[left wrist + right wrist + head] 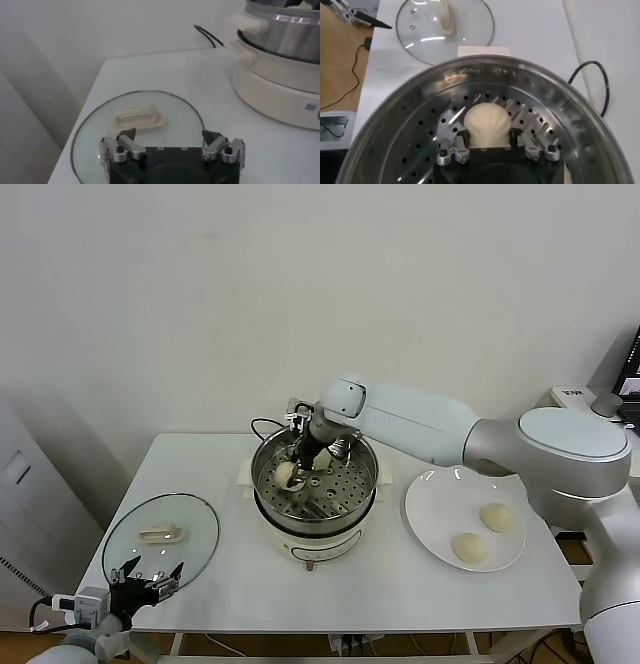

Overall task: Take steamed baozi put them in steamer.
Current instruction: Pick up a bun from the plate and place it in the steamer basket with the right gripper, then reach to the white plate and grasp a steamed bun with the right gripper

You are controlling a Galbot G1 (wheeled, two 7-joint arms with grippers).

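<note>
My left jaws [147, 573] hang spread wide at the near left corner of the table [220, 589], just over the near edge of the glass lid [160, 536] lying flat there. My right jaws [493, 150] reach down into the steamer [314, 480] at the table's middle, set on either side of a baozi [487, 123] resting on the perforated floor; whether they still pinch it I cannot tell. A second baozi [322, 458] lies just behind. Two more [499, 517] [470, 548] sit on the white plate [430, 504] to the right.
</note>
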